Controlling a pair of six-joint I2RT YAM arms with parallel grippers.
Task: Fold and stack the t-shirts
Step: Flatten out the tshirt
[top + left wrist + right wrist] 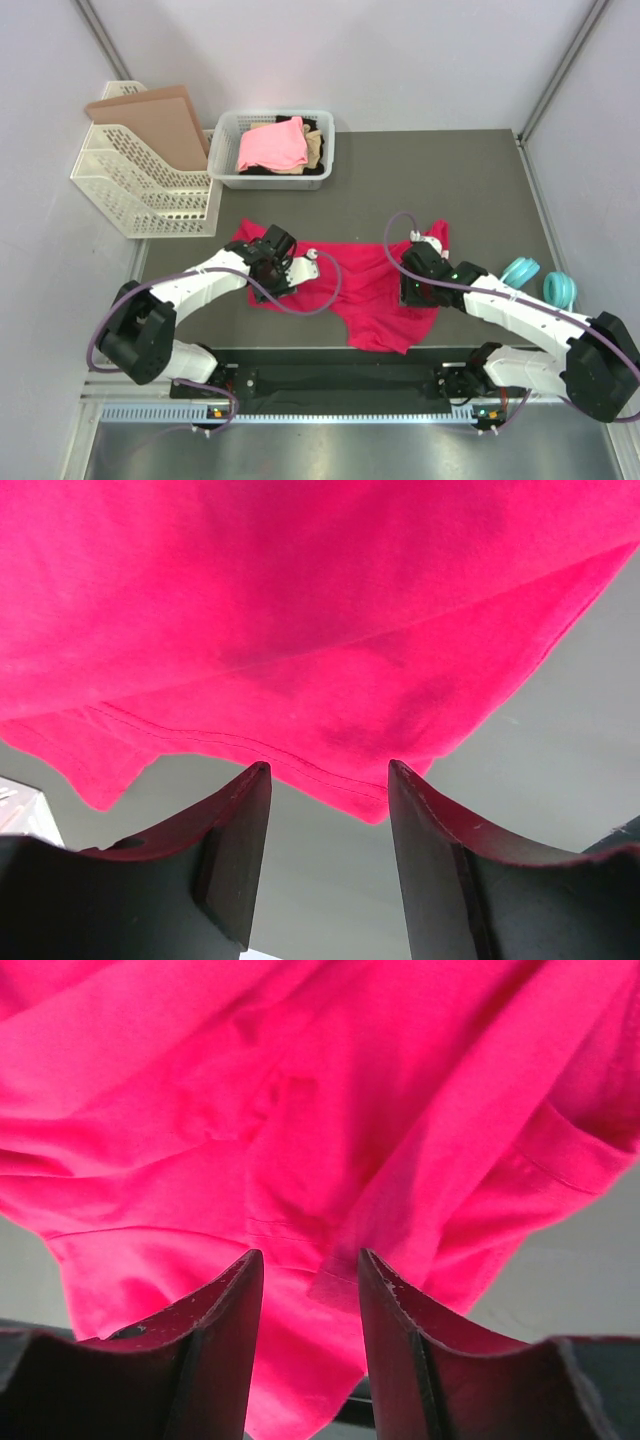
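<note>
Left gripper (pixel 328 770) open, tips at the crimson t-shirt (pixel 365 295) hem, likely lining up a fold grab. Right gripper (pixel 310 1255) parted over its bunched side. Shirt spread mid-table; pink t-shirt (pixel 272 145) waits in basket (pixel 270 181) behind.

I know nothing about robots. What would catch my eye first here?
The bright crimson t-shirt lying rumpled on the dark table grabs the eye first. The left gripper and right gripper of two white arms hover low over its two sides, jaws apart. At the table's far edge, a white basket holds a light pink shirt on top of others.
</note>
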